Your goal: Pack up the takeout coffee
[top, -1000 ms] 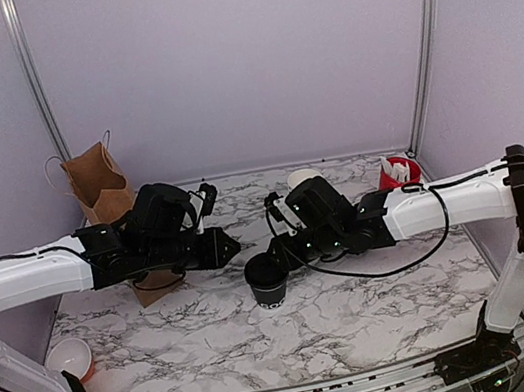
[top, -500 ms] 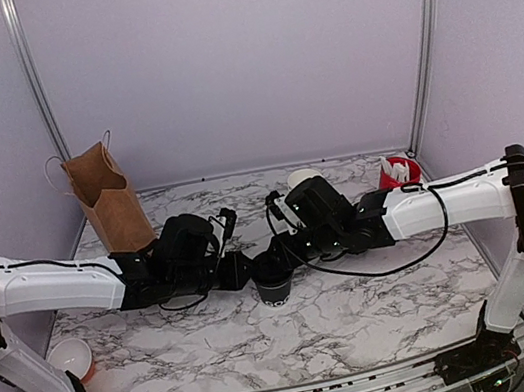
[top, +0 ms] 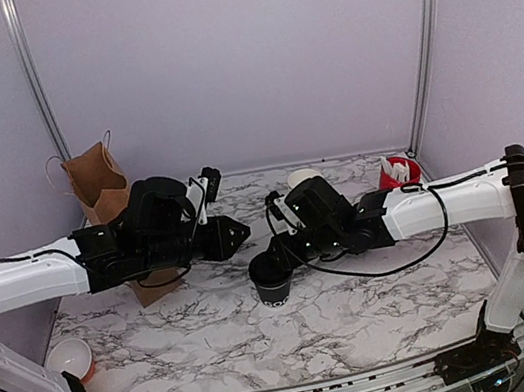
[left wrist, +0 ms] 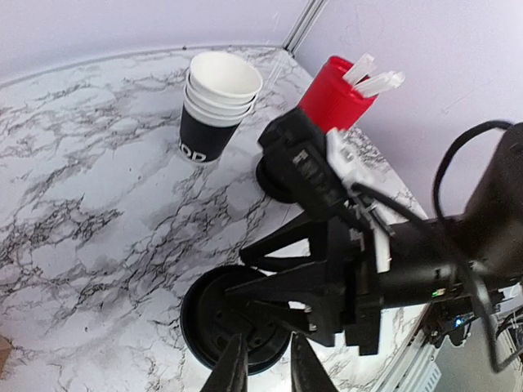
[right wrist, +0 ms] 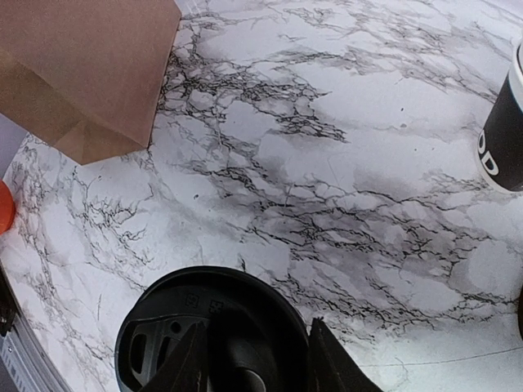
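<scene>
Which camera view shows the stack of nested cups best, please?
The left wrist view: the whole stack of nested cups stands unobstructed. The top external view shows only its white rim behind the right arm; the right wrist view catches just a black sliver at the frame edge.

High rear view — wrist cameras close, sharing cup (right wrist: 237,314).

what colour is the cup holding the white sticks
The cup is red. It shows best in the left wrist view.
</scene>
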`<state>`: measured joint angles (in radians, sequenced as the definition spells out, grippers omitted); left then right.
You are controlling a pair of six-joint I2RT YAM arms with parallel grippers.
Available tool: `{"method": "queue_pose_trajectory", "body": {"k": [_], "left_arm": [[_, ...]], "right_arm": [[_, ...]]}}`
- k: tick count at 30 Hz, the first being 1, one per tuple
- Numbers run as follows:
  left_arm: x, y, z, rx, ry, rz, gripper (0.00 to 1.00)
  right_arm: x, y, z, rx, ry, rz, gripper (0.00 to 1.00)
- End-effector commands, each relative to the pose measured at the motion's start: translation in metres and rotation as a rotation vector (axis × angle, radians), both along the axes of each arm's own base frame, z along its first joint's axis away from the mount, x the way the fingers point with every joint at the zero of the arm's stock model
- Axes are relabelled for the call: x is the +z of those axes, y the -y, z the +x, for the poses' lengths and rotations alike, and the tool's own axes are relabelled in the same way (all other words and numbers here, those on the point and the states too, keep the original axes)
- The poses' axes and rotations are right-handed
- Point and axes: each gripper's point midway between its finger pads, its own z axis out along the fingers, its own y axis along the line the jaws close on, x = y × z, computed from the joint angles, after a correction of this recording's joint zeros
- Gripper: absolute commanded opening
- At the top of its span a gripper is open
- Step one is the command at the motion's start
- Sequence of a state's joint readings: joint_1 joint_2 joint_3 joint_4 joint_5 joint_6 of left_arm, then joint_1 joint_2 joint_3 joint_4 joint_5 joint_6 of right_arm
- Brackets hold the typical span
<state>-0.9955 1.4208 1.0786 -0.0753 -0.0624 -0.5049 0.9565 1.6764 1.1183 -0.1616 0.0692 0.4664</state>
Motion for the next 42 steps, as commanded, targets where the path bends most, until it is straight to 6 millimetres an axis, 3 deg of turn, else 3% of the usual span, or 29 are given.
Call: {"method": "queue_pose_trajectory", "body": {"k": [1,7,9,11,16,22,25,28,34,36,37,39,42], "left_arm": [[-0.021,-0.004,-0.001,-0.003,-0.016,0.073,0.21],[-0.124,0.003,-0.015,-0.048,-0.191,0.203,0.22],[-0.134,0.003,-0.019,-0.052,-0.216,0.211,0.22],[-0.122,0.003,-0.017,-0.053,-0.195,0.194,0.22],[-0.068,-0.001,-0.003,-0.025,-0.089,0.159,0.24],[-0.009,0.001,0.000,-0.033,-0.017,0.066,0.25],[0.006,0.002,-0.002,-0.045,0.001,0.040,0.26],[-0.013,0.004,-0.006,-0.064,-0.027,0.071,0.27],[-0.112,0.013,-0.032,-0.123,-0.170,0.245,0.31],[-0.133,0.010,-0.036,-0.120,-0.209,0.275,0.31],[-0.137,0.008,-0.037,-0.117,-0.217,0.284,0.31],[-0.127,0.007,-0.033,-0.103,-0.188,0.277,0.31],[-0.089,0.005,-0.022,-0.077,-0.123,0.234,0.32]], "right_arm": [[-0.025,0.006,-0.012,0.016,-0.064,-0.079,0.40],[-0.026,0.005,-0.013,0.019,-0.066,-0.075,0.39],[-0.026,0.005,-0.013,0.022,-0.068,-0.074,0.39],[-0.025,0.005,-0.013,0.021,-0.067,-0.076,0.39],[-0.022,0.007,-0.014,0.017,-0.063,-0.073,0.39],[-0.023,0.006,-0.013,0.014,-0.065,-0.073,0.39],[-0.019,0.005,-0.012,0.015,-0.059,-0.067,0.39],[-0.016,0.003,-0.011,0.019,-0.053,-0.064,0.39],[-0.018,0.003,-0.011,0.020,-0.055,-0.069,0.39],[-0.019,0.003,-0.011,0.020,-0.058,-0.070,0.39],[-0.018,0.002,-0.011,0.020,-0.058,-0.068,0.39],[-0.016,0.002,-0.011,0.023,-0.056,-0.066,0.39],[-0.014,0.002,-0.011,0.024,-0.053,-0.065,0.39]]}}
